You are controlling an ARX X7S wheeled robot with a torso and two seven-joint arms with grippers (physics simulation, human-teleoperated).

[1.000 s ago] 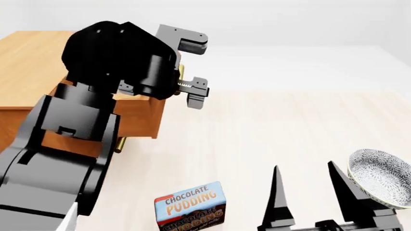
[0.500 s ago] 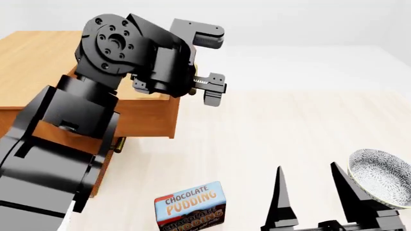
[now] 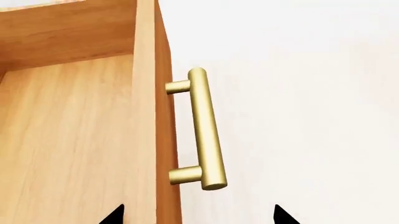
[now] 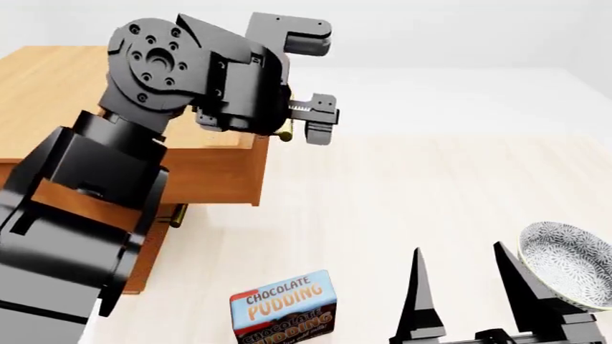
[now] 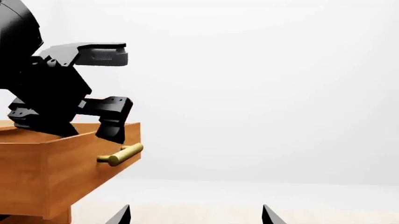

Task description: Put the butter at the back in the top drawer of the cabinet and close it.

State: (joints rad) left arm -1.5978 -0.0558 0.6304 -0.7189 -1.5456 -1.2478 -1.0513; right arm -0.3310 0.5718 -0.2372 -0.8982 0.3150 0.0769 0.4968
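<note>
The cabinet (image 4: 48, 93) stands at the left with its top drawer (image 4: 215, 175) pulled out, and plain wood shows inside the top drawer (image 3: 68, 140). My left gripper (image 4: 316, 89) hangs open just above the drawer front, its fingertips (image 3: 115, 215) apart on either side of the front board and the brass handle (image 3: 204, 130), holding nothing. From the right wrist view the left gripper (image 5: 115, 95) sits over the handle (image 5: 121, 154). My right gripper (image 4: 469, 287) is open and empty, low at the front right. The butter is out of view.
A chocolate pudding box (image 4: 284, 308) stands on the pale floor at the front centre. A patterned bowl (image 4: 564, 265) sits at the right, close to my right gripper (image 5: 194, 215). A lower drawer handle (image 4: 175, 213) pokes out under the open drawer.
The top drawer slid out further to the right with my left gripper, then stopped. The gripper has since lifted slightly off the handle. My right arm has hardly moved.
</note>
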